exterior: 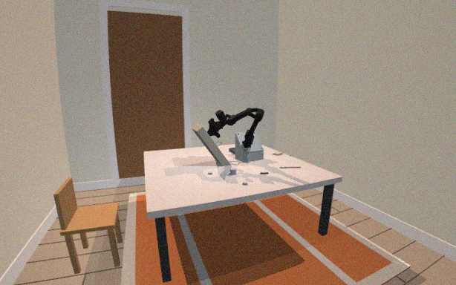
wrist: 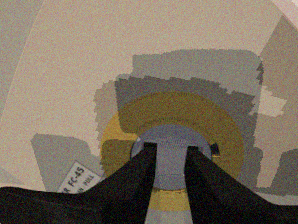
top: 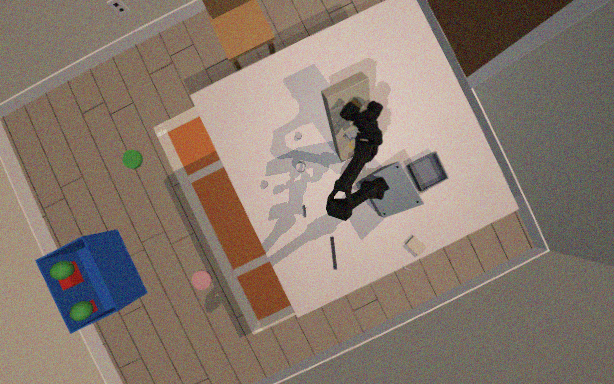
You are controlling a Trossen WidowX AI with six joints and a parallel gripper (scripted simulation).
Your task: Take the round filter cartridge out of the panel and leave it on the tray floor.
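Note:
The service panel (top: 361, 80) (exterior: 214, 147) (wrist: 65, 75) is a beige slab leaning at a slant on the table. The round grey-blue cartridge (wrist: 172, 132) sits in a yellow ring (wrist: 170, 107) on its face; whether it stands proud of the panel cannot be told. My gripper (exterior: 210, 130) (wrist: 170, 150) is shut on the cartridge, its two fingertips at the slots with the middle of the face between them. The fingers hide the slots and the cartridge's lower sides. The tray (top: 427, 172) is a dark, square, open box beside the robot's base, and nothing shows in it.
The grey base block (top: 400, 195) (exterior: 255, 155) stands beside the tray. A black rod (top: 333, 252) (exterior: 290, 167), a short dark piece (top: 304, 210) (exterior: 264, 173), a beige block (top: 414, 245) and several small round pieces lie on the table. A printed label (wrist: 77, 180) is beside the ring.

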